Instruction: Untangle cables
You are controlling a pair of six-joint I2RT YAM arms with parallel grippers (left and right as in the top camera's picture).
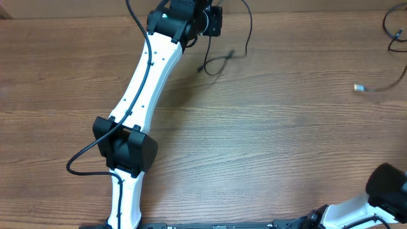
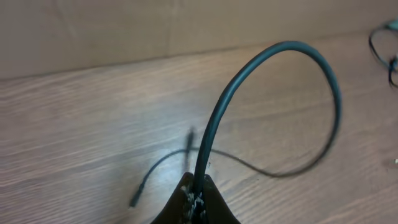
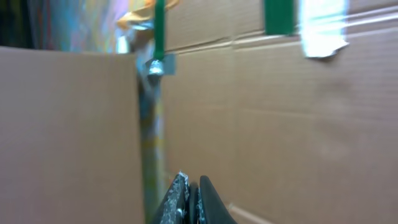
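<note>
I see the left gripper (image 2: 196,190) clamped on a cable (image 2: 287,44) that loops up from it; the right gripper (image 3: 191,190) is closed on a cable.

No text, number, brand or sign is legible in any of the three views. In the right wrist view, a pale, label-like patch (image 3: 321,28) sits on the cardboard wall (image 3: 280,124), but it is too blurred for any characters to be made out. The green tape strip (image 3: 278,15) just beside it shows plain colour only, with no readable marking.
</note>
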